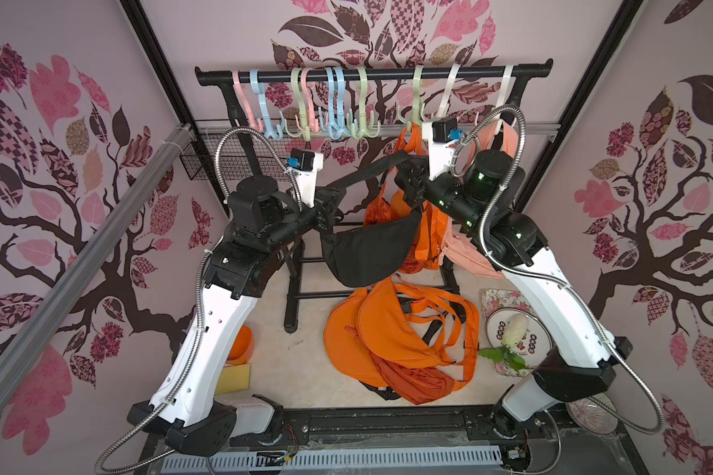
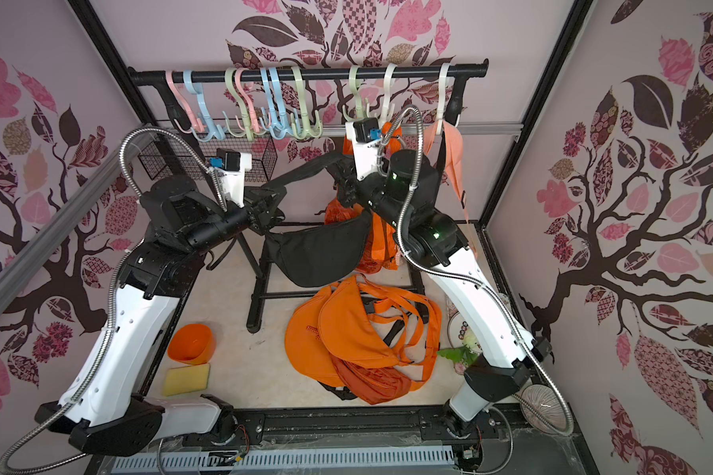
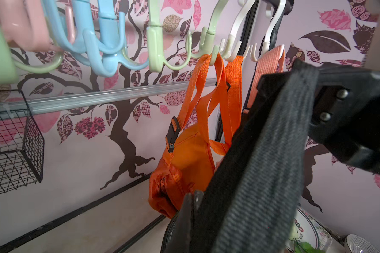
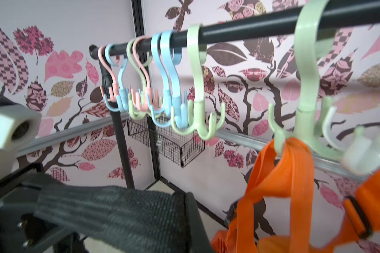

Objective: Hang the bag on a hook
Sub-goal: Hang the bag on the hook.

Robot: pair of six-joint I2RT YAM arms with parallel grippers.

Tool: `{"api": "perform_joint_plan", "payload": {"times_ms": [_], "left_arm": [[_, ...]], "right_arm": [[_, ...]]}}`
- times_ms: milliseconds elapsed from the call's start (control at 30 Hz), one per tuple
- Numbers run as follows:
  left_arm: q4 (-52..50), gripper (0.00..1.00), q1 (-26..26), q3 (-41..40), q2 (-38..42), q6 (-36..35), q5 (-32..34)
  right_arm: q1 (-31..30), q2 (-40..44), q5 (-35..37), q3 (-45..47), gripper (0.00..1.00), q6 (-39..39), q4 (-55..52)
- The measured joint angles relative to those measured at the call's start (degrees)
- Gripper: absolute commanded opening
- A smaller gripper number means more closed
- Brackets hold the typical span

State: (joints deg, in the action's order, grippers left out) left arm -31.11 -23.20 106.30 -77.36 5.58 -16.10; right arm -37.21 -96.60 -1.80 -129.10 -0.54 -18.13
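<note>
A black bag (image 1: 367, 251) hangs in the air below the rack, slung by its black strap (image 1: 363, 172) between my two grippers. My left gripper (image 1: 326, 205) is shut on the strap's left end. The webbing (image 3: 261, 164) runs up past its fingertips (image 3: 192, 197). The right gripper (image 1: 408, 177) is shut on the strap's other end (image 4: 119, 212), higher and nearer the rail. Several pastel hooks hang from the black rail (image 1: 371, 72). A free green hook (image 1: 363, 119) hangs just above and behind the strap; the same hook (image 4: 201, 109) shows in the right wrist view.
An orange bag (image 1: 412, 197) hangs on a green hook and a peach bag (image 1: 470, 255) on a white hook, both at the right. More orange bags (image 1: 387, 341) lie piled on the floor. A wire basket (image 1: 206, 160), an orange bowl (image 2: 192, 343), a yellow sponge (image 2: 186, 378) and a plate (image 1: 540, 333) stand around.
</note>
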Motion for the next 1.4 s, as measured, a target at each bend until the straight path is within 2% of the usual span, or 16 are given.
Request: {"api": "perform_joint_plan", "payload": {"times_ms": [133,233,433,767,1167,1400], "left_arm": [[-0.4,0.00,0.1,2.5,-1.6,0.0,0.0],[-1.2,0.00,0.2,4.7,-3.0,0.1,0.0],[-2.6,0.00,0.4,9.7,-6.1,0.3,0.3],[-4.9,0.00,0.4,16.4,-12.3,0.7,0.6],[-7.9,0.00,0.6,25.8,-18.9,1.9,2.8],[-8.0,0.00,0.6,27.7,-20.0,2.5,3.7]], "right_arm": [[0.5,-10.7,-0.6,-16.9,0.00,0.8,-2.3],[0.4,-14.6,0.4,-22.3,0.00,0.5,-2.4],[0.6,-15.1,3.4,-20.7,0.00,-0.8,2.1],[1.4,-18.8,6.2,-23.2,0.00,-2.4,8.4],[3.8,-24.1,6.0,-24.7,0.00,-0.2,15.9],[4.0,-26.4,5.4,-25.6,0.00,1.3,20.3]]}}
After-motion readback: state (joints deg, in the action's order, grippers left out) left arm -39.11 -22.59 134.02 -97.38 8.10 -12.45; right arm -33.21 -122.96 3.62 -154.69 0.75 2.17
